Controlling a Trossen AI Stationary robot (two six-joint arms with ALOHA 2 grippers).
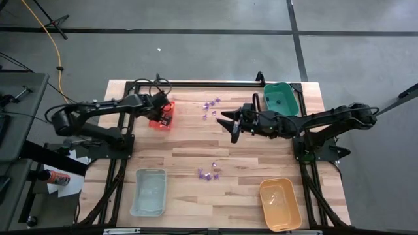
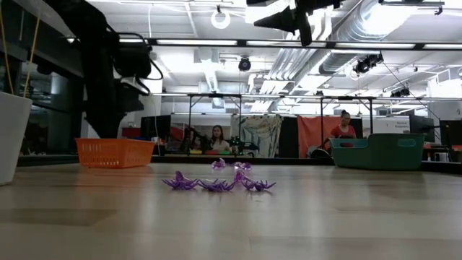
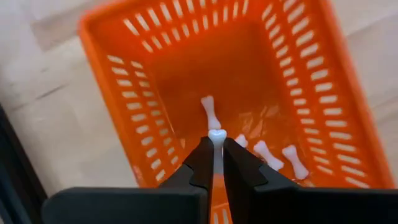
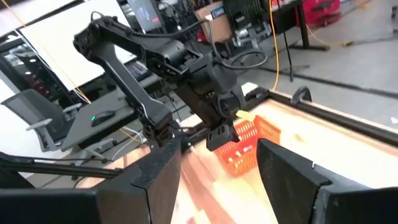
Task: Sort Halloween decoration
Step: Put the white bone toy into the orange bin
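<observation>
Our left gripper (image 3: 216, 163) pinches a whitish bone (image 3: 216, 138) directly above the red tray (image 3: 155, 81); we should release low, beside bones already inside. Our right gripper (image 1: 234, 124), spread wide, hovers near the tray, above purple pieces (image 1: 210, 104).

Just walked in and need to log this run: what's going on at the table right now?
Two robot arms are sorting tiny Halloween pieces into trays. The left gripper hangs over the red tray, pinching a small white bone; several more bones already lie in that tray. The right gripper is open, raised mid-table near one cluster of purple pieces. A second purple cluster lies nearer the pale blue tray and orange tray.
</observation>
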